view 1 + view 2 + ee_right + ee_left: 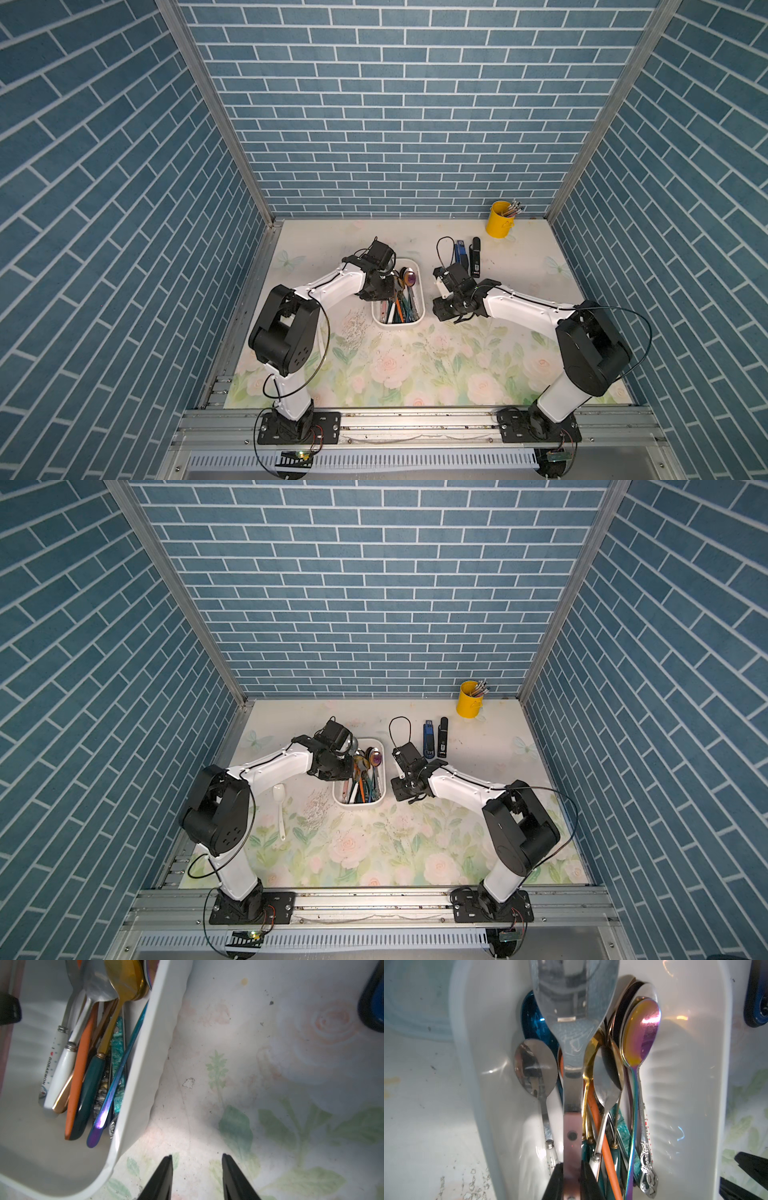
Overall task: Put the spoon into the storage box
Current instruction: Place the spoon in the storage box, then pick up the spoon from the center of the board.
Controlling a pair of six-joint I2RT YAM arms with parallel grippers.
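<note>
Left gripper (572,1168): jaws closed narrow on the pinkish riveted handle of a large steel spoon (572,1022). The spoon is held lengthwise over the shallow white plastic storage box (397,326), with its bowl toward the box's 12 o'clock end. In both top views the wrist is seen at the box's 10 o'clock. Contact with the heap of mixed spoons (640,1028) underneath cannot be told.

Right gripper (196,1160): jaws part-open, nothing between them. It is placed over the floral mat (280,1068) at the box's 3 o'clock, just beside the wall.

A white plastic spoon (279,808) is noted on the mat at the box's 8 o'clock, well apart.

Risks, as judged:
- If release is made from height, the heavy bowl may be bounced off the heap and left tipped across the rim.
- The fingers are set close among neighbouring handles, so one may be snagged and dragged out on withdrawal.
- The light box may be shoved if its wall is struck.
</note>
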